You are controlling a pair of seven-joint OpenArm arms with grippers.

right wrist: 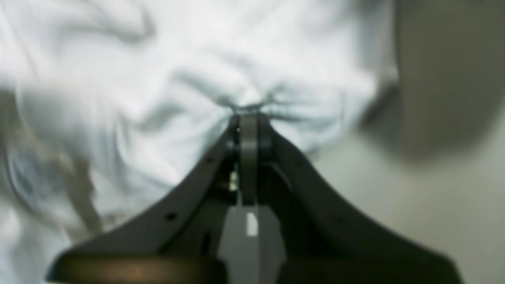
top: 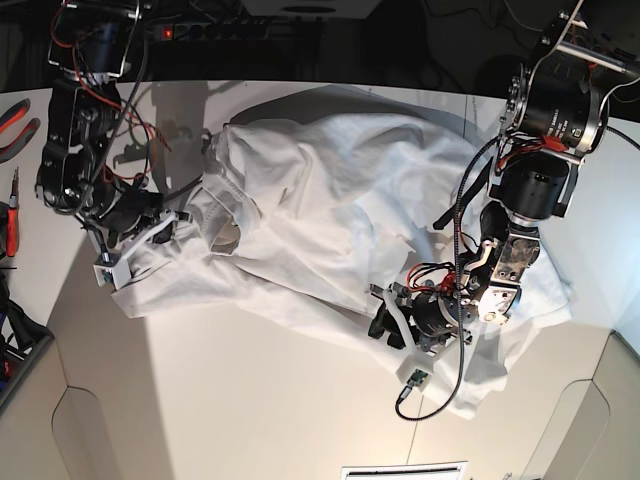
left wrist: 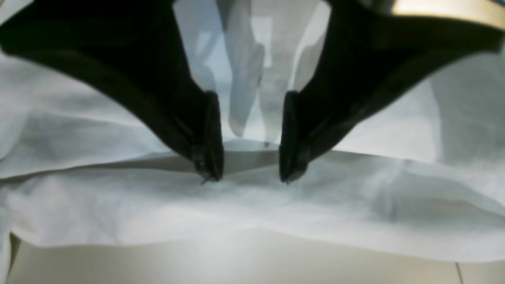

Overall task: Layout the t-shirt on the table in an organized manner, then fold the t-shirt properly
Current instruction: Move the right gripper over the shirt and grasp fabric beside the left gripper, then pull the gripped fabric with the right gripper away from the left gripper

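On the table [top: 250,400] nearest the camera, the t-shirt [top: 320,210] is still a rumpled heap: not laid flat, 0 folds made. My left gripper [left wrist: 250,175] hangs part open over its hem, gripping nothing. Farther off, my right gripper [right wrist: 247,116] is pinched tight on a bunch of fabric. Soft, wrinkled white cotton; ribbed collar [top: 228,225] farther back.

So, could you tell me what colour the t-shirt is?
Plain white t-shirt, no print; clearest in the base view.

dark cable-strewn backdrop [top: 330,40]
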